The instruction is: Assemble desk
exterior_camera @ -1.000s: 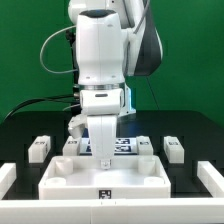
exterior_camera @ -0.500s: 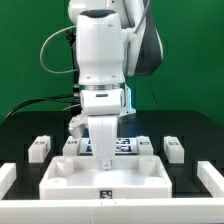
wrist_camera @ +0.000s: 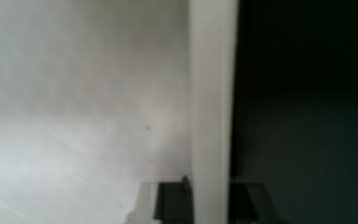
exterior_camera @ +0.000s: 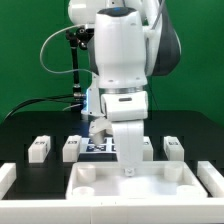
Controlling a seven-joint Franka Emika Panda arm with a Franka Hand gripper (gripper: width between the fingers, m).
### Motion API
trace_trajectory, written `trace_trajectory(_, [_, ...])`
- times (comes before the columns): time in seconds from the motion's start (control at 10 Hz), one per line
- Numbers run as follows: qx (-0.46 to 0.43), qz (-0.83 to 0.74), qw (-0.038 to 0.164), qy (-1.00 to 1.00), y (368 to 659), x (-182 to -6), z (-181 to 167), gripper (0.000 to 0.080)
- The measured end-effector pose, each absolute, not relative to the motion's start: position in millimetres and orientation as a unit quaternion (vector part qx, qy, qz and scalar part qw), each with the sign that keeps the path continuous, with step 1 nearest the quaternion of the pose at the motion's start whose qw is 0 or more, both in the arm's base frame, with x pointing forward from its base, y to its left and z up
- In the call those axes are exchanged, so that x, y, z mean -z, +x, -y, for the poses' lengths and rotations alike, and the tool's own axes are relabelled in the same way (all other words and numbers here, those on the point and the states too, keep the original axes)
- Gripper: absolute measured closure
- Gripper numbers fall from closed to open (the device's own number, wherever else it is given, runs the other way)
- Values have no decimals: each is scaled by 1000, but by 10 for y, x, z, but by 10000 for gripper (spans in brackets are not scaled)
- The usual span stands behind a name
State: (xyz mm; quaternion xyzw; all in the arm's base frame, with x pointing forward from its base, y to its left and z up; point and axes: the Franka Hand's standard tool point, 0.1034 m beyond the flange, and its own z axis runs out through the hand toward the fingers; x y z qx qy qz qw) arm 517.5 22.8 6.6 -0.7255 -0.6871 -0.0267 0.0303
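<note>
White block legs (exterior_camera: 39,148), exterior view only

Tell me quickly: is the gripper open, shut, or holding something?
Gripper: holding something, tips down at the desk panel; it has the panel by its rim.

No legible text, apparently.

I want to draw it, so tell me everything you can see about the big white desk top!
The desk top is a wide, flat white panel, plastic by its look. It lies flat on the black table, with round sockets at its back corners. The gripper reaches straight down and holds it by the back rim, near the middle. Its front edge is just behind the white front rail.
</note>
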Motion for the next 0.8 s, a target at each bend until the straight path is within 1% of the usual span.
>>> trace_trajectory(0.1, [27, 692, 33, -721, 5184, -67, -354, 750])
trace_trajectory(0.3, [23, 700, 34, -713, 5184, -59, -362, 750])
trace_trajectory(0.4, [28, 699, 30, -714, 5180, -57, -357, 750])
trace_trajectory(0.5, [27, 698, 31, -715, 5178, -52, -355, 750])
trace_trajectory(0.6, [27, 698, 31, -715, 5178, -50, -352, 576])
trace_trajectory(0.7, [27, 698, 31, -715, 5177, -49, -351, 439])
trace_trajectory(0.8, [27, 698, 31, -715, 5176, -47, -350, 439])
